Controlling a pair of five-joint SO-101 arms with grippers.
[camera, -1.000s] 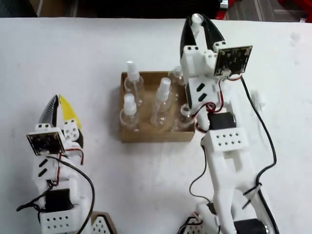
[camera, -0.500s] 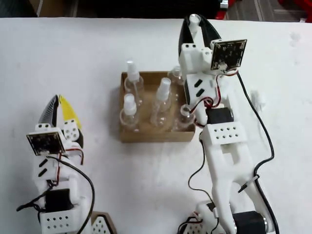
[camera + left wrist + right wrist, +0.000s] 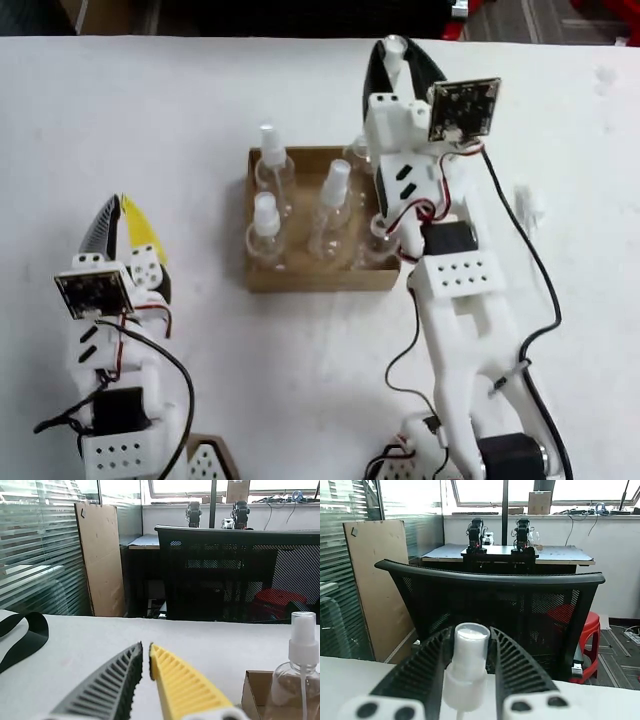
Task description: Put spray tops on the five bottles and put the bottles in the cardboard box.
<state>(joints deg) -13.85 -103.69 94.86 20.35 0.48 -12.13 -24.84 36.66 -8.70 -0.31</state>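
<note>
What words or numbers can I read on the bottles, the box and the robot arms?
Nothing here can be read.
Clear plastic spray bottles: no labels.
Brown cardboard box: no print.
White spray top: blank.
Small circuit boards on the arms: marks too small to read.

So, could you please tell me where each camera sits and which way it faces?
High view: fixed overhead, looking down on the cardboard box; both arms, left tool and right tool, show.
Left wrist view: on the left wrist, facing across the table to a chair; grey and yellow fingers show.
Right wrist view: on the right wrist, facing that chair; black fingers clamp a spray top.
Shared: both wrist views see the chair; high and left wrist share the box.
</note>
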